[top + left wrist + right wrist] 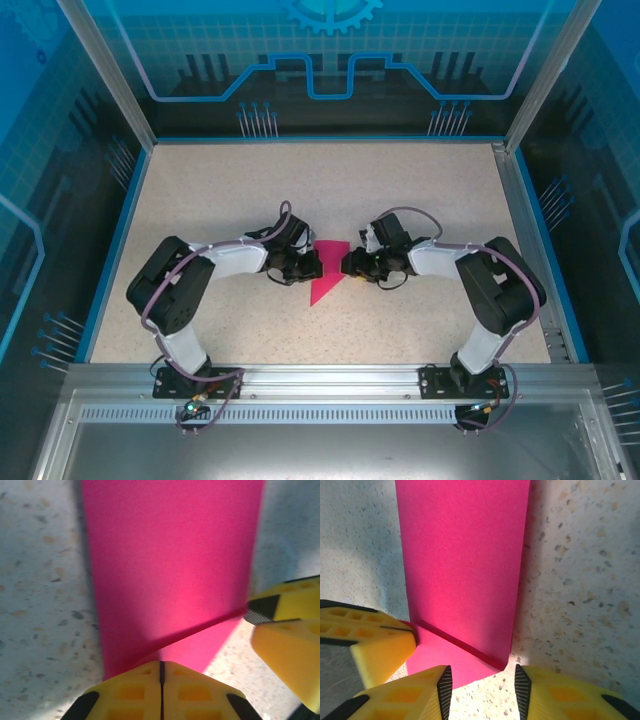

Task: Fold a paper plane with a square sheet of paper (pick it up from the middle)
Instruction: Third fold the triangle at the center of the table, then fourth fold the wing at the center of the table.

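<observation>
The magenta-pink square sheet of paper (328,275) lies partly folded on the speckled table, between the two grippers. A raised fold edge runs across the sheet (170,570) from my left fingertips to the right gripper's tip. My left gripper (161,663) is shut, and that fold edge runs into its closed tips. In the right wrist view the paper (462,555) stretches away from my right gripper (482,680), which is open with the sheet's near corner between its fingers. The left gripper's yellow finger (380,642) touches the fold's other end. From above, both grippers (300,265) (352,264) meet at the paper.
The table (330,190) is a speckled beige surface ringed by a blue rim and transparent blue walls. An aluminium rail (330,380) with both arm bases runs along the near edge. The right gripper's yellow finger (290,645) crowds the left wrist view's right side.
</observation>
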### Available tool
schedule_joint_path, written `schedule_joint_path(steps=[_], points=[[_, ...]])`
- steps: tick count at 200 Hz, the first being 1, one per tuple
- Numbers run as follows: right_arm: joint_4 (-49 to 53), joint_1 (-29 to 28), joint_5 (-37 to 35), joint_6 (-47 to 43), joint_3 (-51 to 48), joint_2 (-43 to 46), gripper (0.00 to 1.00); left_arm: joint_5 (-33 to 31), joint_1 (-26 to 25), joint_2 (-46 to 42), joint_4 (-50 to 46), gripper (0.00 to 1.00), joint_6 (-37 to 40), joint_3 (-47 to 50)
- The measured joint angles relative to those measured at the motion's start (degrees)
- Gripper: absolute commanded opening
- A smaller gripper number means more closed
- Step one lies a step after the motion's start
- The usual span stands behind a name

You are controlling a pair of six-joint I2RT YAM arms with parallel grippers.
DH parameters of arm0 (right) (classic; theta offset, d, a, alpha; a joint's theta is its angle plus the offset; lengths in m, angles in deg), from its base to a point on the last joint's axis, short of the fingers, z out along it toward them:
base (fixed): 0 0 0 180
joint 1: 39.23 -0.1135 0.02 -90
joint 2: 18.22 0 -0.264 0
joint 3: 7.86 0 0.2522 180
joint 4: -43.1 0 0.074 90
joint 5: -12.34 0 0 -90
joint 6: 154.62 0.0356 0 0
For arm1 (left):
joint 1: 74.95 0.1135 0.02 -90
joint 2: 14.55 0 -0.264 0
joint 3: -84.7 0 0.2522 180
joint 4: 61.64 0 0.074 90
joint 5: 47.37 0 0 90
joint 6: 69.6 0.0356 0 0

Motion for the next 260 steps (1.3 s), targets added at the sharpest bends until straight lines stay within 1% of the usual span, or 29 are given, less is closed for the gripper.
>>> schedule_joint_path(steps=[34,86,126,137,160,176,187,215,234,260], points=[[-0.5,-0.9,0.1,0.6,0.2,-0.6,0.38,-1.5,0.0,0.6,-0.9,0.07,0.0,0.0],[-2.1,-1.0,1.2,1.2,0.9,-1.4,0.38,-1.7,0.0,0.7,-0.9,0.07,0.0,0.0],[-3.1,-1.0,1.6,1.5,1.3,-1.9,0.37,-1.7,0.0,0.7,-0.9,0.10,0.0,0.0],[-3.2,-1.0,1.9,1.5,1.7,-2.3,0.35,-1.7,0.0,0.7,-0.9,0.12,0.0,0.0],[-3.8,-1.0,2.5,1.4,2.1,-3.1,0.30,-1.7,0.0,0.0,-0.4,0.17,0.1,0.4],[-4.1,-1.0,2.9,1.3,2.3,-3.8,0.23,-1.7,0.0,-2.2,-0.1,0.23,0.4,1.5],[-4.3,-1.0,3.1,1.5,2.4,-4.2,0.21,-1.7,0.0,-4.1,0.1,0.27,0.5,2.3],[-4.7,-1.0,3.8,1.5,2.4,-4.5,0.21,-2.1,-0.5,-9.3,0.6,0.40,2.1,4.1],[-4.7,-1.0,4.0,1.5,2.4,-4.5,0.23,-4.2,-2.5,-12.2,0.5,0.45,2.9,4.9],[-4.7,-1.0,4.0,1.4,2.4,-4.5,0.26,-8.2,-6.8,-15.1,0.3,0.50,3.6,6.1]])
